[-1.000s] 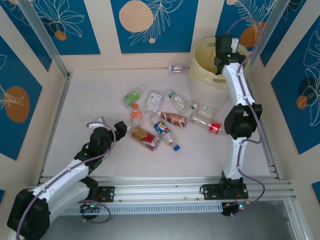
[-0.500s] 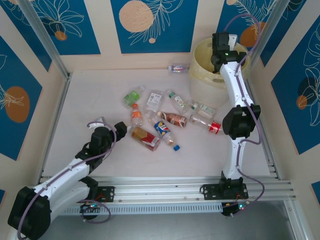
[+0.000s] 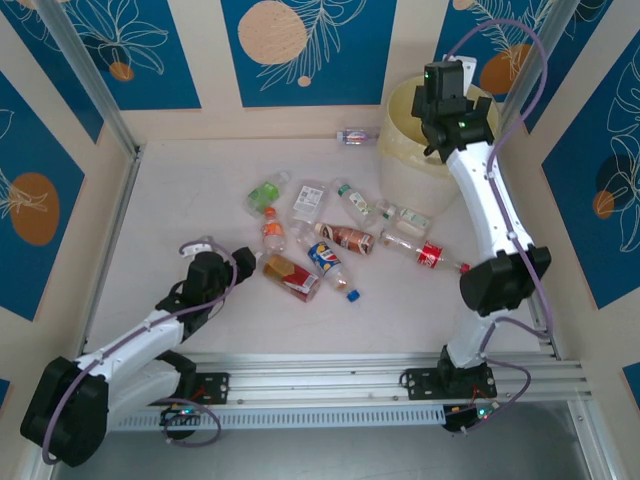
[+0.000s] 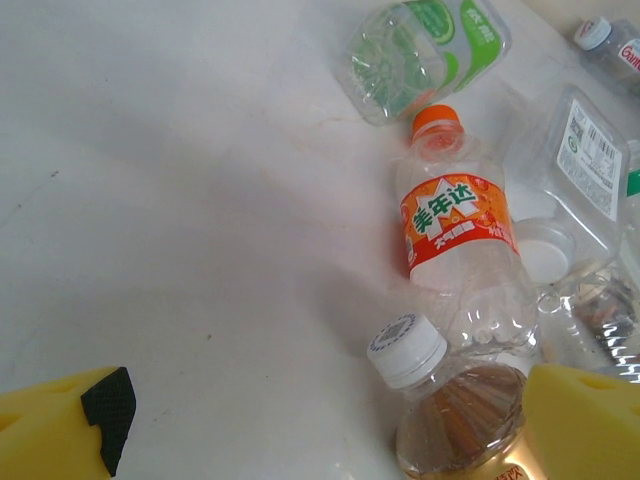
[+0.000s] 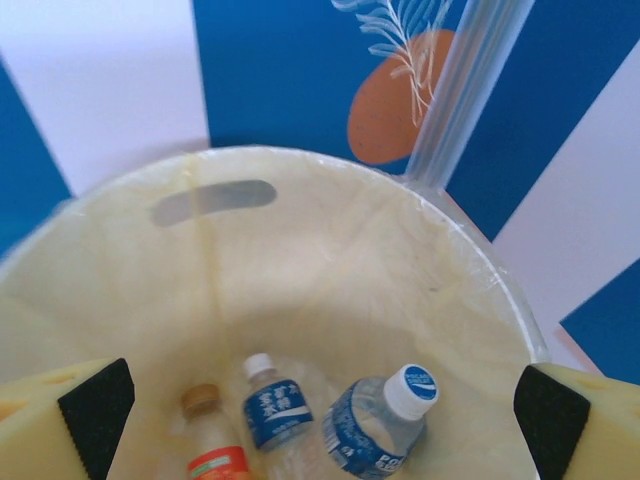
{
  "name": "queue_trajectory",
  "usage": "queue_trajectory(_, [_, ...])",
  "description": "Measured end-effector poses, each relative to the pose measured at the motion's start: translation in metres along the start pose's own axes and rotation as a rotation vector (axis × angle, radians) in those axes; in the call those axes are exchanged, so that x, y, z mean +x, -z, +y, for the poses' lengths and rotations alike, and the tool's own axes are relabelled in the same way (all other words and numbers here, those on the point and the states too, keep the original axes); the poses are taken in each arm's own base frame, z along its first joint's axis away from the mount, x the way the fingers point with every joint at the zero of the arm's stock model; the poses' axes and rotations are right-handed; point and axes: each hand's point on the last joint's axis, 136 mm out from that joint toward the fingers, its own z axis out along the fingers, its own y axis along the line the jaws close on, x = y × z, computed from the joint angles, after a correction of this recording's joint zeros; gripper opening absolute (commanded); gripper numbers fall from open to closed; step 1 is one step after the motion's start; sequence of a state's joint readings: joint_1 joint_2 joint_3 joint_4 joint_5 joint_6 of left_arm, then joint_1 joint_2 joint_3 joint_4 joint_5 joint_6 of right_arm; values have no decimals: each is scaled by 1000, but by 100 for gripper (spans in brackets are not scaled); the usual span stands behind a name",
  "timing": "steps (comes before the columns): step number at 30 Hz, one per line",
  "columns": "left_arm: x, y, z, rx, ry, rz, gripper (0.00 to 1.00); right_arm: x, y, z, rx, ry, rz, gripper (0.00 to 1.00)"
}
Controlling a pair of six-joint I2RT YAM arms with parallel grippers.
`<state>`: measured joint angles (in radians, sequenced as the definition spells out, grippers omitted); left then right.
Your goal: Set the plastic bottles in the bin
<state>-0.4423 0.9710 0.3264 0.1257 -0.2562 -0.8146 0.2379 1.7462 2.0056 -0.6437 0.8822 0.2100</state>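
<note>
Several plastic bottles (image 3: pixel 330 235) lie scattered mid-table. The pale yellow bin (image 3: pixel 400 160) stands at the back right. My right gripper (image 3: pixel 452 105) hangs open over the bin's mouth. In the right wrist view the right gripper (image 5: pixel 320 425) holds nothing, and three bottles lie on the bin's floor (image 5: pixel 330 300): a blue-labelled one (image 5: pixel 375 430), a smaller blue one (image 5: pixel 275 405) and an orange-labelled one (image 5: pixel 210 450). My left gripper (image 3: pixel 222 254) is open, low by the pile's left edge. A white-capped bottle of brown liquid (image 4: pixel 455 420) lies just inside its right finger (image 4: pixel 585 420).
Beyond it lie an orange-labelled bottle (image 4: pixel 455 220), a crushed green one (image 4: pixel 430 45) and a clear flat one (image 4: pixel 580 170). A lone bottle (image 3: pixel 355 137) rests against the back wall. A red-labelled bottle (image 3: pixel 428 254) lies close to the right arm. Walls and metal posts enclose the table.
The right gripper has risen and shifted back over the bin, its elbow swinging right and down. The left gripper has lowered slightly.
</note>
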Motion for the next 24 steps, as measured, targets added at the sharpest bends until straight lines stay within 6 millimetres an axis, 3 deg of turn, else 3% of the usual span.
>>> queue_trajectory(4, [3,-3,-2,3,6,22,100,5,39,18,-113,-21,-53,100])
queue_trajectory(9, [8,-7,-1,-7,15,52,100,37,78,31,-285,-104,-49,100])
queue_trajectory(17, [4,-14,-12,-19,32,94,100,103,113,28,-536,-159,-37,99])
queue_trajectory(24, [14,-20,-12,-79,149,180,100,124,133,26,-638,-157,-59,100])
